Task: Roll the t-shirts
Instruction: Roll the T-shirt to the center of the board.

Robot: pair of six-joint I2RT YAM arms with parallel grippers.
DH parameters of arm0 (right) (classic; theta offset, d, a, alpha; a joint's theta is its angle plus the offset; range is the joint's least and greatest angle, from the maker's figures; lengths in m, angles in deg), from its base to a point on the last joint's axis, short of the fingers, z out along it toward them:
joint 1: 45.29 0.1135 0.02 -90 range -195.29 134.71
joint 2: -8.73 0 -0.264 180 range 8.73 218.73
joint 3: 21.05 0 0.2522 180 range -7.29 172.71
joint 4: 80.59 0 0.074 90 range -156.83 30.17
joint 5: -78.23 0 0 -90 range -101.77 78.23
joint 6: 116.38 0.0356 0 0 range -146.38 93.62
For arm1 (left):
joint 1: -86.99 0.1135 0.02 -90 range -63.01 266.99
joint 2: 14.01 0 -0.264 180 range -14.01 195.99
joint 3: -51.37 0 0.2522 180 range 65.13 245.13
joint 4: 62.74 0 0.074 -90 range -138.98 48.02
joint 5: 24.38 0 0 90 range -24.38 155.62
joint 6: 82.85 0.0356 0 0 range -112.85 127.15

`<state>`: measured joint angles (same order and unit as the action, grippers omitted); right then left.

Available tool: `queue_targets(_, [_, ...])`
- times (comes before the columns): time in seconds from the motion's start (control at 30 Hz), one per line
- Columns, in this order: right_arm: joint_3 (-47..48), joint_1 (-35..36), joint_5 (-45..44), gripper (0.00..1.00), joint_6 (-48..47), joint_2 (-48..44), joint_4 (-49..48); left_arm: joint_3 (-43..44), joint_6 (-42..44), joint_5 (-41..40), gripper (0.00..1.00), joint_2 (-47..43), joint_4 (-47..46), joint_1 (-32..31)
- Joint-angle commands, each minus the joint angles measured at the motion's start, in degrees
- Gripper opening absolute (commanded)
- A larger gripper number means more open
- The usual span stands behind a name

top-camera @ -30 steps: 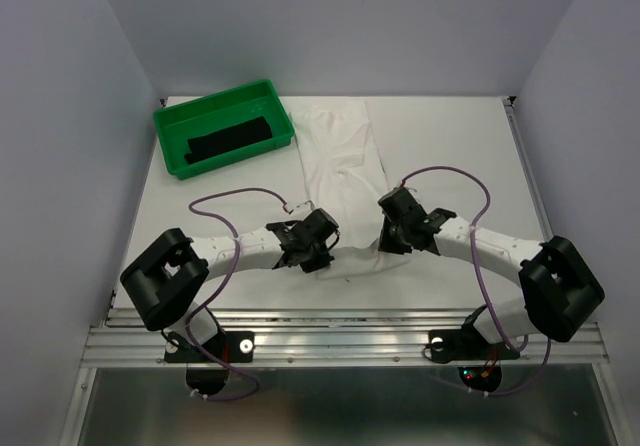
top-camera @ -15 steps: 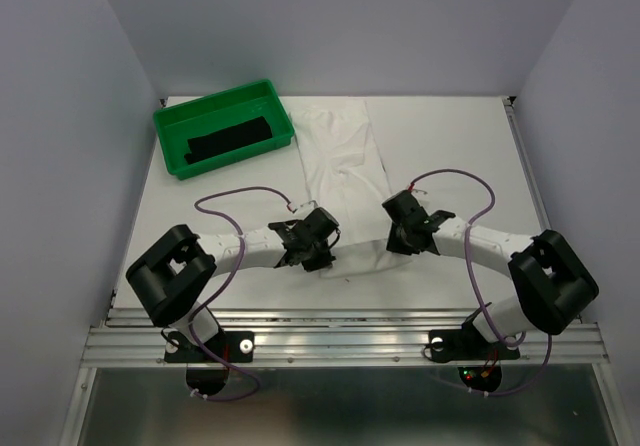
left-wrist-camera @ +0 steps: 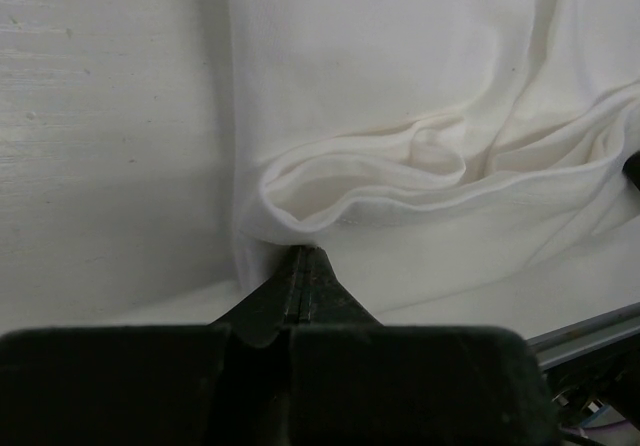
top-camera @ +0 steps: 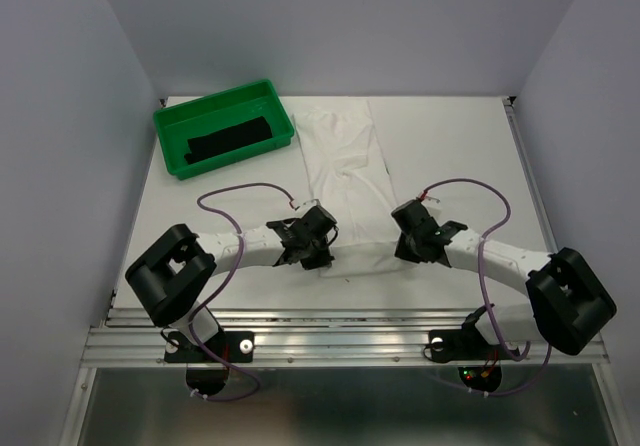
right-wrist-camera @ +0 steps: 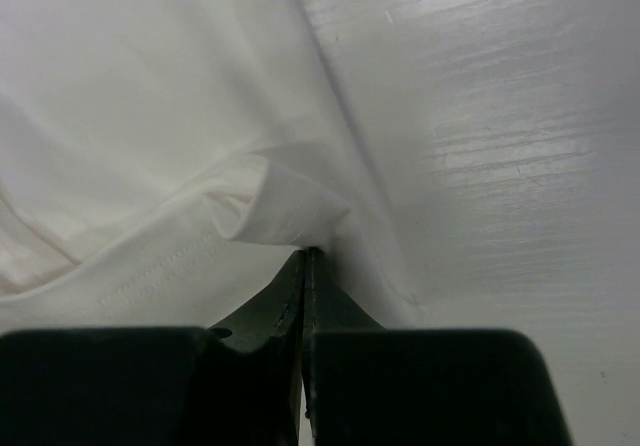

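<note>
White table (top-camera: 455,151), a white t-shirt (top-camera: 345,156) lengthwise mid-table, a green tray (top-camera: 192,124) at its far-left corner.

white t-shirt (top-camera: 345,156) — corners hidden, cropped in wrist views

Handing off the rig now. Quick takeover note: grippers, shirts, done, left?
Left gripper: shut, pinching the near-left corner of the white t-shirt.
Right gripper: shut, pinching its near-right corner.
White t-shirt: a long folded strip on the table, with the near hem curled up at the fingers.
Black t-shirt: in the green tray; rolled or only folded, unclear.
Left: roll the white strip, probably away from the bases.
</note>
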<state>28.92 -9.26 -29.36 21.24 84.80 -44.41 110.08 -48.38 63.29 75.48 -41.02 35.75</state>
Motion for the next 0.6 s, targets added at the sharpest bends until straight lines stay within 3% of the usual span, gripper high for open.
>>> queue_targets(0.0, [-0.9, -0.3, -1.3, 0.01, 0.1, -1.5, 4.0, -2.7, 3.1, -0.3, 0.0, -0.1, 4.0, 0.6])
queue_targets(0.33, [1.3, -0.3, 3.3, 0.01, -0.2, -7.3, 6.5, -5.4, 3.4, 2.1, 0.0, -4.9, 4.4, 0.4])
queue_targets(0.57, [3.3, -0.3, 3.4, 0.01, -2.2, -13.1, 9.0, -4.9, 3.4, 1.3, 0.0, -14.1, 7.9, 0.4])
